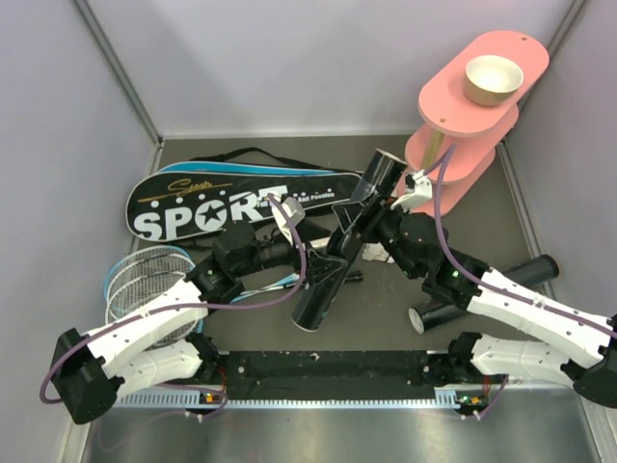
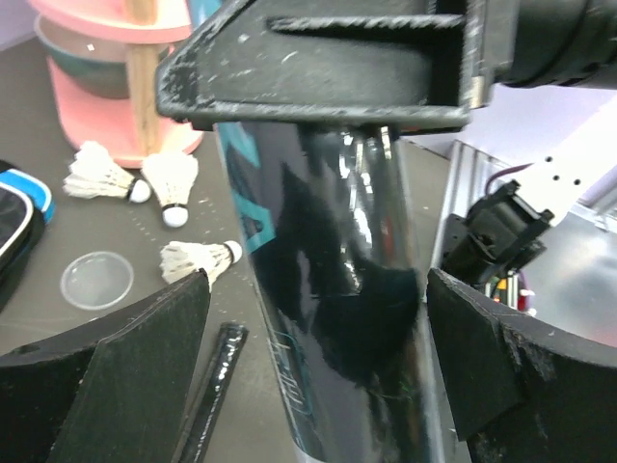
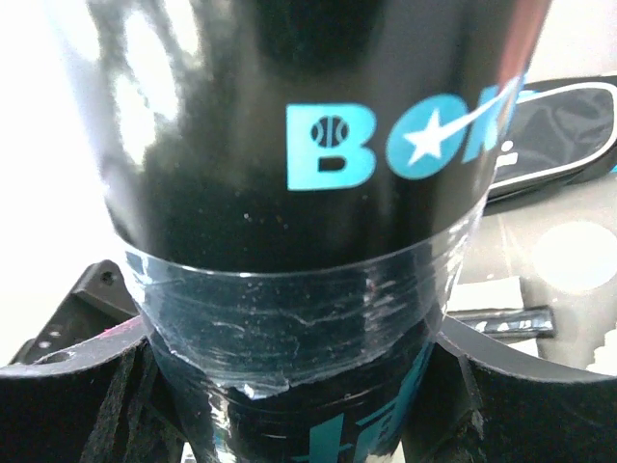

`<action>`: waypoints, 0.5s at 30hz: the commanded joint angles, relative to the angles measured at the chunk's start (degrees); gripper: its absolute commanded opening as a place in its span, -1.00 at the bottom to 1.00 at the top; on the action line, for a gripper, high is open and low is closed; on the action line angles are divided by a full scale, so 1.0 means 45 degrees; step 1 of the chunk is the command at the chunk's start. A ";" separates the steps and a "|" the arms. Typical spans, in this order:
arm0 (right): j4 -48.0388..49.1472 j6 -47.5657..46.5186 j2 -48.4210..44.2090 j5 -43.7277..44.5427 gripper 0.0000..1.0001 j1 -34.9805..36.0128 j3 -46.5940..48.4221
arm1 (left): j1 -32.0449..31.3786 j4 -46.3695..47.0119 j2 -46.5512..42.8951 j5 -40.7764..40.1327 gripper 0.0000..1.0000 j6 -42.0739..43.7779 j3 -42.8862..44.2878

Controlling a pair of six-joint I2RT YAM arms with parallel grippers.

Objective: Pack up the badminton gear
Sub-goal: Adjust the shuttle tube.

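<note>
Right pincer [image 3: 299, 386] grasps one black tube [image 1: 323, 289]; left pincer [image 2: 318, 289] sits released around it. Second tube [image 1: 535, 271] and three shuttlecocks [image 2: 172, 183] lie loose.

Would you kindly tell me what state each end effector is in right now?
Left end effector: open, straddling the black tube.
Right end effector: closed on the black tube.

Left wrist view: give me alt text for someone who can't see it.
A glossy black tube runs between the open fingers of the left claw. Behind it, three white shuttlecocks and a clear round lid lie on the dark table near a pink stand.
</note>
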 commanded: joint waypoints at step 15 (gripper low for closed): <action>-0.0734 0.2230 0.1134 0.0500 -0.32 0.0952 0.1840 | -0.0159 0.0369 0.2147 -0.1657 0.70 0.0862 0.1700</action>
